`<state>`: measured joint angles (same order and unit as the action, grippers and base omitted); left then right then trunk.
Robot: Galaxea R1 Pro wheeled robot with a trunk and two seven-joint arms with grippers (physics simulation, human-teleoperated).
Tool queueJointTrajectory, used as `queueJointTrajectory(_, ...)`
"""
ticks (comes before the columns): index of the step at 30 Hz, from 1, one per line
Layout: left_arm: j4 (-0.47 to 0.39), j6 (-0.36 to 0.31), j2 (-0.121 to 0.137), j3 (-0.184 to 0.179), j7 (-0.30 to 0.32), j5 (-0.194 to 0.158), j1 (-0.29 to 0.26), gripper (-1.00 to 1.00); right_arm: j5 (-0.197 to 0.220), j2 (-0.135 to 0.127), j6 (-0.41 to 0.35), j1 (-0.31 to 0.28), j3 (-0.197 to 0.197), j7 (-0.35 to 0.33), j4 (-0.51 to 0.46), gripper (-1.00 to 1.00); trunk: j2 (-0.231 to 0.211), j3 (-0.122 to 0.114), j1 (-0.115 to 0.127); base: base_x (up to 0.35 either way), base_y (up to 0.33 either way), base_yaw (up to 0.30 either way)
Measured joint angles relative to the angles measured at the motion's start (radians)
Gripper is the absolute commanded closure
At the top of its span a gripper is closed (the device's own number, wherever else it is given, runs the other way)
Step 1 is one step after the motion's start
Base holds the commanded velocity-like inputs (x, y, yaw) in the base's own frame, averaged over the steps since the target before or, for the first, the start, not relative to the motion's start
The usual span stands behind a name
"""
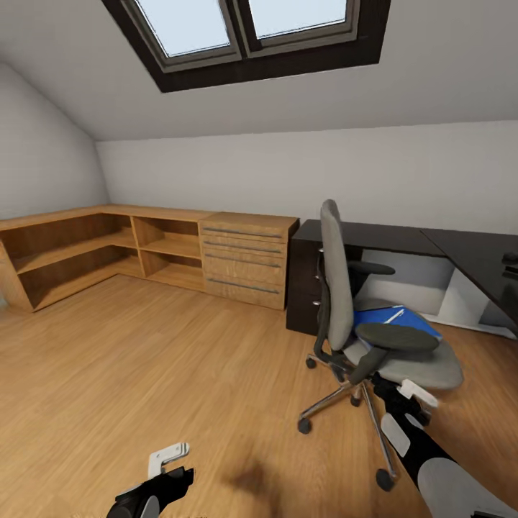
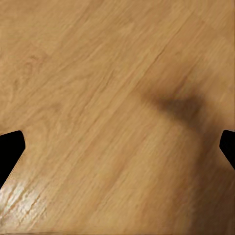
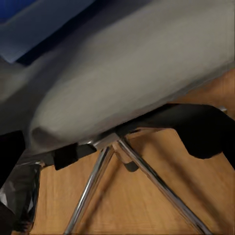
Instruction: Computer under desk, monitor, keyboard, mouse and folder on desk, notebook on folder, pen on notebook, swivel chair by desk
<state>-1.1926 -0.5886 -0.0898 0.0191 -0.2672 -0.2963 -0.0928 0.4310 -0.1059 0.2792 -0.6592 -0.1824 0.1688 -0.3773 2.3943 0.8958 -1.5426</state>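
The swivel chair [image 1: 381,338] stands on the floor in front of the black-topped desk [image 1: 403,237], side-on to me. The blue folder [image 1: 392,320] lies on its grey seat with the white pen [image 1: 394,315] on top. My right gripper [image 1: 392,388] is open, low at the seat's near edge, under the black armrest. In the right wrist view [image 3: 112,147] it faces the seat's underside [image 3: 127,73] and chrome legs [image 3: 147,176], with the folder's corner [image 3: 19,12] above. My left gripper [image 1: 169,475] hangs open over bare floor [image 2: 117,147]. Monitor, keyboard, mouse, notebook and computer are not clearly in view.
A low light-wood cabinet [image 1: 244,259] with shelves and drawers runs along the far wall and turns the left corner. The desk's dark drawer unit [image 1: 302,288] stands just behind the chair. Wood floor [image 1: 180,345] stretches open to the left. A skylight [image 1: 244,29] sits overhead.
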Motion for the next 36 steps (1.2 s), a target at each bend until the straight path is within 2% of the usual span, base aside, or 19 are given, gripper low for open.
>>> queueJointTrajectory(11, 0.004, 0.0, 0.0, 0.0, 0.0, 0.0, 0.0, -1.0, -0.001, 0.0, -0.001, 0.0, 0.005, -0.002, 0.0, -1.0, 0.0, 0.0, 0.0, 0.0, 0.0, 0.269)
queueJointTrajectory(16, 0.008, 0.001, 0.0, 0.0, 0.0, 0.0, 0.0, -1.0, -0.001, 0.0, -0.001, 0.0, 0.005, -0.004, 0.0, -1.0, 0.0, 0.0, 0.0, 0.0, 0.0, 0.056)
queueJointTrajectory(36, 0.009, 0.002, 0.0, 0.001, 0.0, 0.0, -0.001, -1.0, -0.001, -0.002, -0.002, 0.0, 0.0, -0.004, 0.0, -1.0, 0.0, -0.016, 0.0, -0.127, 0.0, -0.207)
